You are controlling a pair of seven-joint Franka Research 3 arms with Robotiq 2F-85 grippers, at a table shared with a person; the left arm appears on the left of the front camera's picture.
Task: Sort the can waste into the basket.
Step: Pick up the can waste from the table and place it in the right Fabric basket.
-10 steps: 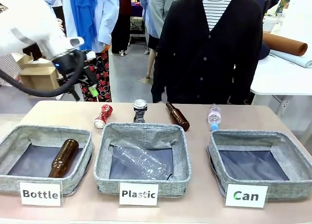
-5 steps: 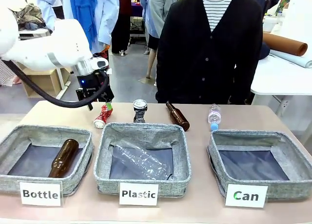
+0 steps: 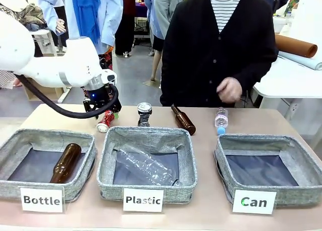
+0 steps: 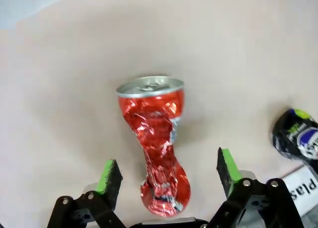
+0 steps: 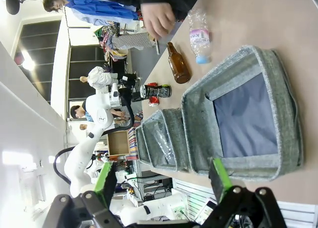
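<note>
The red crushed can (image 4: 154, 138) lies on the table between the open fingers of my left gripper (image 4: 168, 171), which hangs just above it without touching. From the front, the left gripper (image 3: 106, 113) stands over the red can (image 3: 103, 124) behind the baskets. To its right the silver-topped dark can (image 3: 144, 114) stands upright. At the front right sits the grey basket labelled "Can" (image 3: 225, 155), holding nothing. My right gripper (image 5: 162, 178) is open with nothing between its fingers, off to the side of that Can basket (image 5: 290, 114).
The "Bottle" basket (image 3: 15, 140) holds a brown bottle; the "Plastic" basket (image 3: 108, 155) holds a clear bottle. Another brown bottle (image 3: 183, 120) and a clear plastic bottle (image 3: 221, 119) lie behind the baskets. The person's hand (image 3: 230, 89) hovers over the far edge.
My left arm swung right and came down over the red can, still open. The person's hand has risen into view at the far side.
</note>
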